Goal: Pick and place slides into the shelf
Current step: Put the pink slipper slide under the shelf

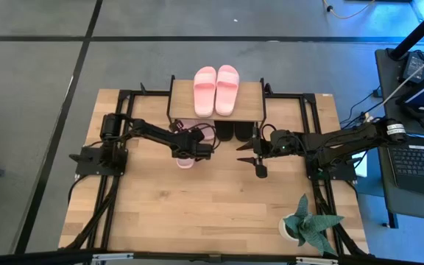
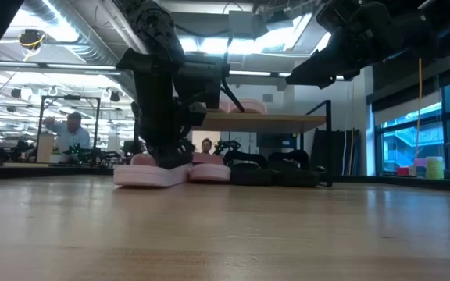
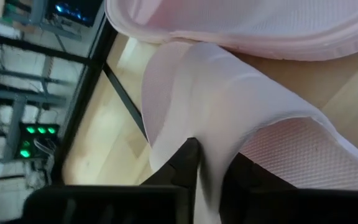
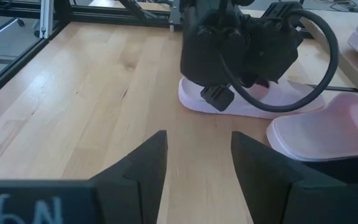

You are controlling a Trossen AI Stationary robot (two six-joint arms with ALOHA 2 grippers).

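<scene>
The shelf (image 1: 250,94) stands at the table's far middle with two pink slides (image 1: 216,90) on its top board. Two black slides (image 1: 231,132) and one pink slide (image 1: 191,126) lie at its lower tier. My left gripper (image 1: 195,152) is shut on a fourth pink slide (image 1: 185,161) in front of the shelf's left half; this slide also shows in the low view (image 2: 148,175). My right gripper (image 1: 253,156) is open and empty, raised above the table in front of the shelf's right half; its fingers (image 4: 197,163) point toward the left gripper. My left gripper pinches the pink slide's wide strap (image 3: 211,134) at its edge between the two fingers (image 3: 188,163). It comes from above, pointing down. The slide's sole (image 2: 143,179) lies flat on the table.
A potted plant (image 1: 309,225) stands at the table's near right corner. The other pink slide (image 4: 328,132) lies close beside the held one, toward the shelf. A laptop (image 1: 420,163) sits beyond the right edge. People (image 2: 70,133) show in the room behind.
</scene>
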